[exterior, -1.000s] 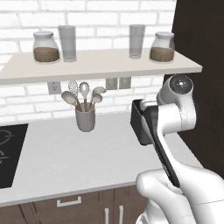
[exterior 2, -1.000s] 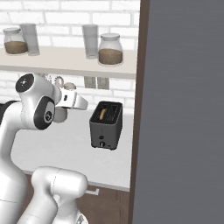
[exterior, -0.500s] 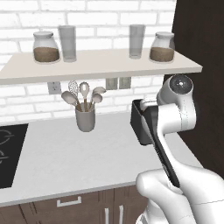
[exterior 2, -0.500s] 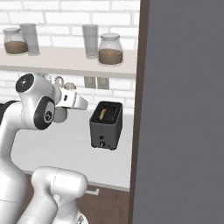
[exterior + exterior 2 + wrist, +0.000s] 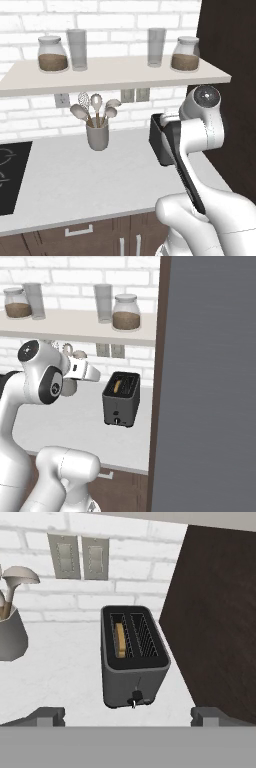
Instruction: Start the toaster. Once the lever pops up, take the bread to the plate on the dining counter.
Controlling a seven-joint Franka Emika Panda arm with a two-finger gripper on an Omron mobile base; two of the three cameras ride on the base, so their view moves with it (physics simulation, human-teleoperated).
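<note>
Left base view: the toaster (image 5: 159,142) stands on the white counter (image 5: 75,175), largely masked by the arm's forearm. The utensil cup (image 5: 97,136) sits well apart to its left. Risk: the arm blocks the sightline here, so any approach judged from this side is unreliable.

Right base view: the toaster (image 5: 121,399) is near the tall dark cabinet (image 5: 210,381); the bread (image 5: 117,386) sits low in 1 slot. Risk: a swing toward that side could strike the cabinet.

Hand view: the claw (image 5: 128,716) is spread wide, empty, short of the toaster (image 5: 132,657). The lever (image 5: 134,700) is small and low on the near end. Risk: wide fingers may miss it, or push the toaster backward instead of pressing down.
</note>
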